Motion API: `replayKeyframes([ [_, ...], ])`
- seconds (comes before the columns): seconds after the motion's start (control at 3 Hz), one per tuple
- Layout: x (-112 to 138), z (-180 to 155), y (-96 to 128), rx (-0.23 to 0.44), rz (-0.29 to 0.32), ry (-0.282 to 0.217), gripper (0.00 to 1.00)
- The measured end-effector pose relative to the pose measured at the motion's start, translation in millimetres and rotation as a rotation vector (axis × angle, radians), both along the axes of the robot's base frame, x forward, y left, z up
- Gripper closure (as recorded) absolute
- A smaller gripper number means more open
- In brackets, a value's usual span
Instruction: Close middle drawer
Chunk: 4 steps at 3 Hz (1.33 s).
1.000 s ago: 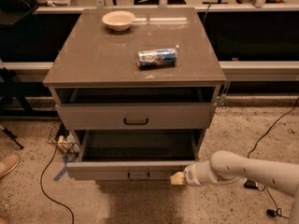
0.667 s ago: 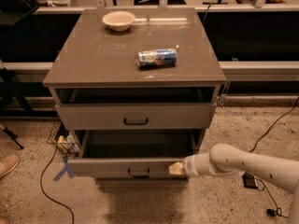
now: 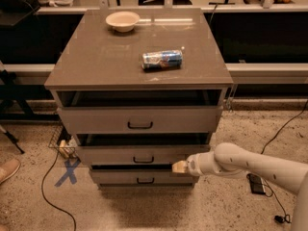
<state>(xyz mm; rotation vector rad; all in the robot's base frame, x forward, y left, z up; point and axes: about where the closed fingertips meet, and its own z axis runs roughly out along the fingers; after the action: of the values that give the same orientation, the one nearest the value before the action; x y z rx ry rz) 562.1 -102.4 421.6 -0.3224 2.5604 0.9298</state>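
Observation:
The middle drawer (image 3: 144,154) is the second grey front of the cabinet, with a small black bar handle (image 3: 143,160). It stands out only a little, with a dark gap above it. My gripper (image 3: 180,167) is at the end of the white arm that reaches in from the right. Its tan tip rests against the right part of the middle drawer's front, at its lower edge. The top drawer (image 3: 140,119) is also slightly out. The bottom drawer (image 3: 139,177) sits below, close to the floor.
On the cabinet top (image 3: 96,57) lie a white bowl (image 3: 122,20) at the back and a blue can (image 3: 162,59) on its side. Cables run over the floor left and right. Blue tape (image 3: 67,172) marks the floor. A shoe (image 3: 7,170) shows at the left edge.
The middle drawer has gone from wide open to almost shut. My gripper moved in toward the cabinet with the drawer front.

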Motion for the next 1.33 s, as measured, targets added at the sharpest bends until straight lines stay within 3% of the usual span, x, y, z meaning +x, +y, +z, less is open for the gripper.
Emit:
replayKeyframes([
  [0.33, 58, 11, 24, 0.021, 0.001, -0.055, 1.0],
  [0.67, 85, 15, 33, 0.035, -0.005, -0.08, 1.0],
  [1.33, 76, 15, 32, 0.035, -0.005, -0.08, 1.0],
])
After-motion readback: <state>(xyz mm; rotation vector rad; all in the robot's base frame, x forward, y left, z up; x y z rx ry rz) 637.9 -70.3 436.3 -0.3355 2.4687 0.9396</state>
